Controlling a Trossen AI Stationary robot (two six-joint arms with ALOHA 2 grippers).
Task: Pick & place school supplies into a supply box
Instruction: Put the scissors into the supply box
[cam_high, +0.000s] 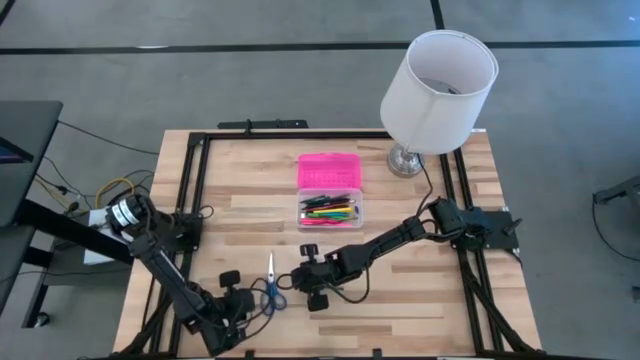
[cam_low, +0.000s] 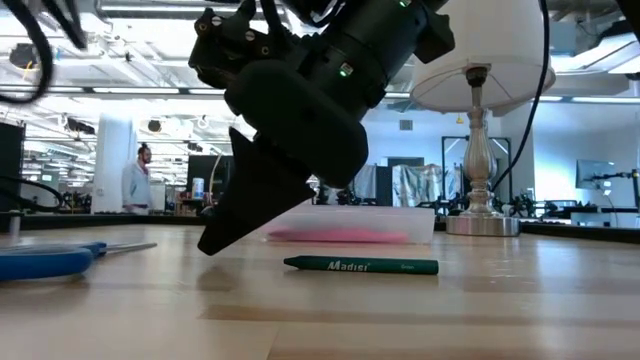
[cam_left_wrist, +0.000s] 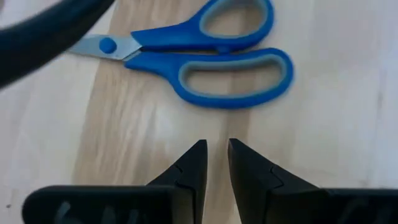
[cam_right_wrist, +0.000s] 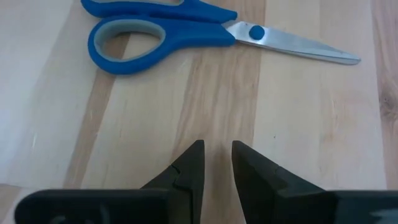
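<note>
The blue-handled scissors (cam_high: 271, 283) lie flat on the wood between my two grippers, also showing in the left wrist view (cam_left_wrist: 205, 56) and the right wrist view (cam_right_wrist: 174, 34). My left gripper (cam_left_wrist: 216, 146) hovers just left of the handles, fingers nearly together, touching nothing. My right gripper (cam_right_wrist: 217, 146) stands just right of the scissors (cam_low: 50, 260), tilted down toward them, also nearly closed and empty. A green crayon (cam_low: 362, 265) lies on the table under the right arm. The supply box (cam_high: 330, 211) sits farther back, its pink lid (cam_high: 329, 170) open and several pens inside.
A white-shaded lamp (cam_high: 438, 90) stands on the table's far right corner on a metal foot (cam_low: 480, 222), its cord running toward the right arm. A black frame runs along the table edges (cam_high: 200, 180). Bare wood lies between the scissors and the box.
</note>
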